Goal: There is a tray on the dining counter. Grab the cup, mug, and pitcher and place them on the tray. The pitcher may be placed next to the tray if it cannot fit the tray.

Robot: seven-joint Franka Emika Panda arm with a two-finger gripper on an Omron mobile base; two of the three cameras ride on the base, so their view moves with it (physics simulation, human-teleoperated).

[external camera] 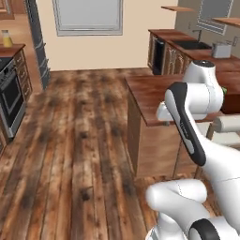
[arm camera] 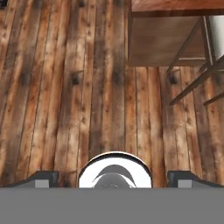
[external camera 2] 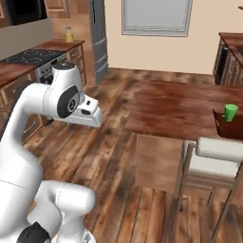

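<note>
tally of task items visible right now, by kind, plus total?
cup: 1, green, standing in the tray
tray: 1, dark brown, at the right end of the counter
pitcher: 1, yellow-orange, on the far counter beside the stove
Total: 3
</note>
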